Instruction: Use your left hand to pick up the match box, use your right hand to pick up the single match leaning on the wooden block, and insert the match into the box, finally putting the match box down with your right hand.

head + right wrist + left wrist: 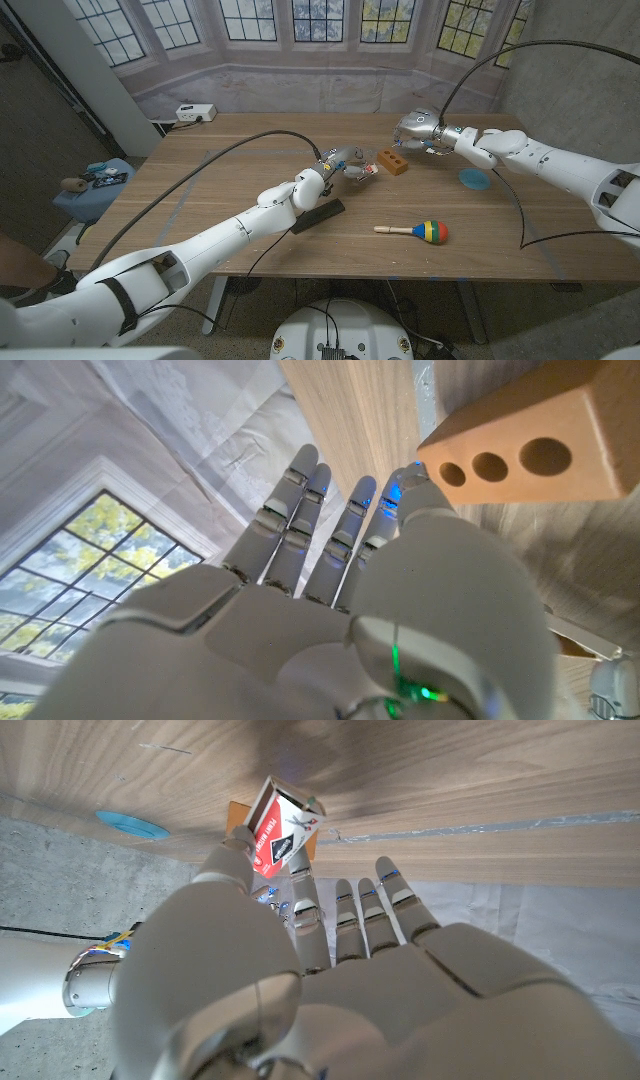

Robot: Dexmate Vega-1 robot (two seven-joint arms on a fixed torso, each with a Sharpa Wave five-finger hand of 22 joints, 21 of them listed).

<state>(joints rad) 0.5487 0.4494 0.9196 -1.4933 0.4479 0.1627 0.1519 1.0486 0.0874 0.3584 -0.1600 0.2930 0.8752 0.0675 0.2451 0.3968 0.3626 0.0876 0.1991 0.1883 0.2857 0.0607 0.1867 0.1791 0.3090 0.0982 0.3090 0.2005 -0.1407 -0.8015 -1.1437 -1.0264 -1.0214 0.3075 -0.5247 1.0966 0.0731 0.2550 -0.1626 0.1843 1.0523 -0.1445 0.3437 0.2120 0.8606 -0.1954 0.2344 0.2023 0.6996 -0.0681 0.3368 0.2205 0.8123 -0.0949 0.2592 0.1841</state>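
Note:
My left hand (343,163) holds the red and white match box (365,170) just above the table, pinched between thumb and a finger (305,905). In the left wrist view the match box (281,830) stands tilted in front of the wooden block (236,816). The orange wooden block (392,162) with three holes lies right of the box. My right hand (420,131) hovers just behind the block, fingers stretched out and holding the match. In the right wrist view its thumb tip (410,485) is close to the block (530,445). The match is too small to make out.
A coloured maraca (415,231) lies near the front middle of the table. A blue disc (475,179) sits right of the block. A black flat bar (318,215) lies under my left forearm. A white box (195,113) stands at the far left corner.

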